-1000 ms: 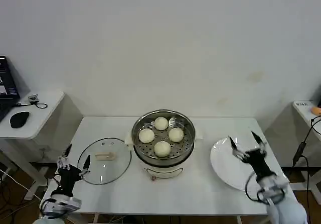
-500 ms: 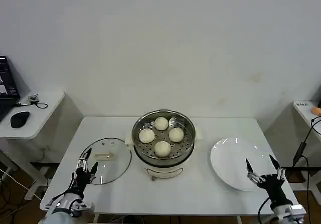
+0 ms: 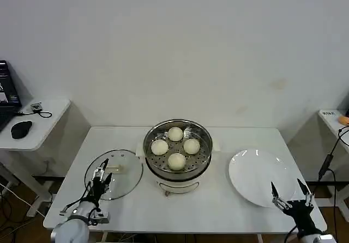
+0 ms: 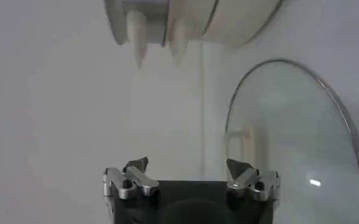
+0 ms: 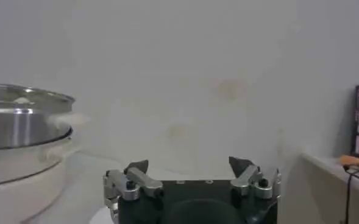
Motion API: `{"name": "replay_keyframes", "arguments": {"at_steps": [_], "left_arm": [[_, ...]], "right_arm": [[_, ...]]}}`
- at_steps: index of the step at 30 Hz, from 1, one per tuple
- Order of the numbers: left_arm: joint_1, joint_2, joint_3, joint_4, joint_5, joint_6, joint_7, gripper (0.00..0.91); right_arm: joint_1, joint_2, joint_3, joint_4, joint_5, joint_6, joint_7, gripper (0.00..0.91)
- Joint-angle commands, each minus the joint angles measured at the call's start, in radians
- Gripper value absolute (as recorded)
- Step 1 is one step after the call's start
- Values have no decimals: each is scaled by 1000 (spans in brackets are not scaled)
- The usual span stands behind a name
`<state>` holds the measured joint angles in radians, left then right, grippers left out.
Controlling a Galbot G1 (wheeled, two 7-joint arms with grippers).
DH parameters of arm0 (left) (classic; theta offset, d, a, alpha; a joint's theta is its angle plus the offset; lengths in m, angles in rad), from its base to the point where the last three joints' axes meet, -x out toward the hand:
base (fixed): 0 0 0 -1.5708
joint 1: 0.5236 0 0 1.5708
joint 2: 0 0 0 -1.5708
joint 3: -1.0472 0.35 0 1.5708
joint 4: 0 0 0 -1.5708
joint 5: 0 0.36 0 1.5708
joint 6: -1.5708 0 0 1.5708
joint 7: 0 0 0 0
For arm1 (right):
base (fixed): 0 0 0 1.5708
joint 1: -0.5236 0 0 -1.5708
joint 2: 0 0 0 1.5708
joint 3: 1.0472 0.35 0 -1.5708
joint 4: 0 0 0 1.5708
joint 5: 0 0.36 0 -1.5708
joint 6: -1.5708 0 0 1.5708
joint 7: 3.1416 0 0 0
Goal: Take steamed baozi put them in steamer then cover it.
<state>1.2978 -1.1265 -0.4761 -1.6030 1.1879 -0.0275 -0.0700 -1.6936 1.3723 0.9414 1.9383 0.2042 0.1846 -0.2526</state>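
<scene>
The steamer [image 3: 177, 151] stands at the middle of the white table, a shiny steel pot on a cream base, with several creamy-white steamed baozi [image 3: 175, 161] in its basket. The cover [image 3: 114, 174], a clear glass lid with a pale handle [image 3: 114, 169], lies flat on the table left of the steamer. My left gripper [image 3: 102, 176] is open and hovers low over the cover's near edge. In the left wrist view the left gripper [image 4: 188, 170] points toward the back wall, with the cover [image 4: 295, 140] beside it. My right gripper [image 3: 286, 188] stands open at the plate's front edge. The steamer [image 5: 21, 115] also shows in the right wrist view, off to the side of the right gripper [image 5: 188, 167].
A bare white plate [image 3: 256, 172] lies right of the steamer. A side table with a mouse [image 3: 20, 128] stands to the left. Another small table [image 3: 334, 117] with a cable [image 3: 329, 156] stands at the right.
The left gripper has moved right and forward onto the cover's near edge. The right gripper has drawn back from over the plate to the table's front edge.
</scene>
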Motion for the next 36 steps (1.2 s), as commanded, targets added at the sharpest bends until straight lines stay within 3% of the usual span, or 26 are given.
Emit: {"name": "replay_keyframes", "arguments": {"at_steps": [1, 22, 24, 25, 26, 36], "left_arm": [[-119, 2, 39, 137, 39, -2, -3, 907], [-246, -26, 66, 262, 28, 4, 3, 907], [-249, -29, 67, 274, 28, 1, -3, 635], [-251, -31, 67, 278, 28, 0, -7, 262], [-251, -32, 66, 282, 28, 1, -7, 0], [-239, -29, 54, 273, 22, -12, -17, 0]], "right_arm": [[-24, 15, 13, 2, -7, 9, -3, 907], [-28, 31, 3, -19, -28, 19, -8, 907], [-27, 31, 2, -20, -29, 19, -8, 907], [-27, 31, 0, -21, -29, 18, -8, 907], [-26, 31, -1, -21, -29, 18, -9, 907], [-18, 29, -8, -30, -30, 16, -10, 907]]}}
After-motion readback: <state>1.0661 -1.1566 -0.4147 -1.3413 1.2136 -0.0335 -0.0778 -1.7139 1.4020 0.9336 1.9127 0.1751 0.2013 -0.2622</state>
